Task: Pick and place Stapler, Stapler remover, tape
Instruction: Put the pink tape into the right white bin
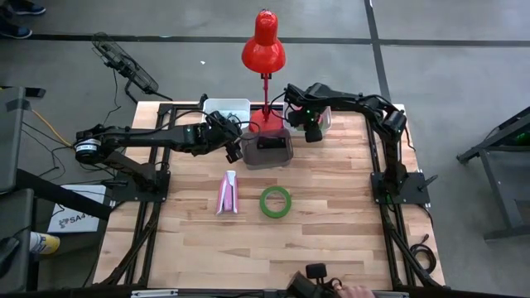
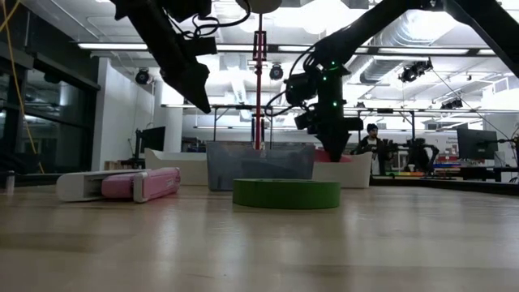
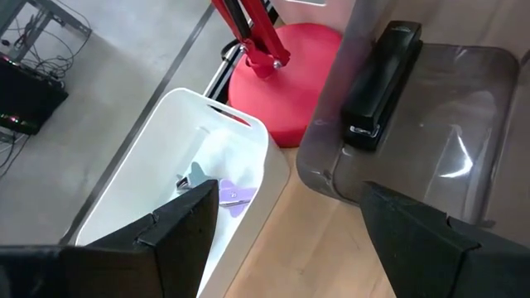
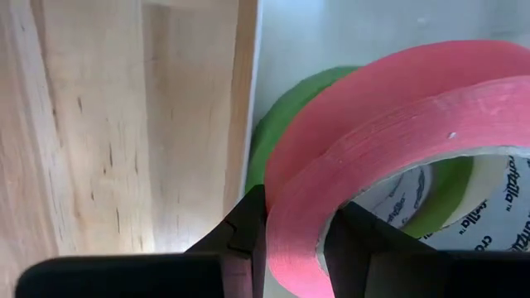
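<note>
A black stapler [image 3: 379, 81] lies in the grey bin [image 1: 281, 157]. A pink-and-white stapler [image 1: 227, 192] and a green tape ring [image 1: 276, 201] lie flat on the table. Small purple and teal stapler removers [image 3: 232, 196] sit on the floor of the far white bin [image 3: 157, 157]. My left gripper [image 3: 290, 192] hangs open above the gap between these two bins, with nothing between its fingers. My right gripper [image 4: 298, 211] is over the far-right white bin [image 4: 331, 33], shut on a pink tape ring [image 4: 389, 91]. Another green ring [image 4: 269, 132] lies under the pink ring. My right gripper pinches the pink ring's wall [image 4: 294, 223] with one finger inside the open centre and one outside. The fingers come from above, pointing down. The ring sits tilted in the hold, over the green ring in the bin; whether it touches that ring I cannot tell.
A red desk lamp [image 1: 263, 50] stands at the far edge between the bins, its base [image 3: 281, 83] beside the grey bin. Bare wood lies near and right of the green ring. A person [image 2: 371, 142] shows in the room behind.
</note>
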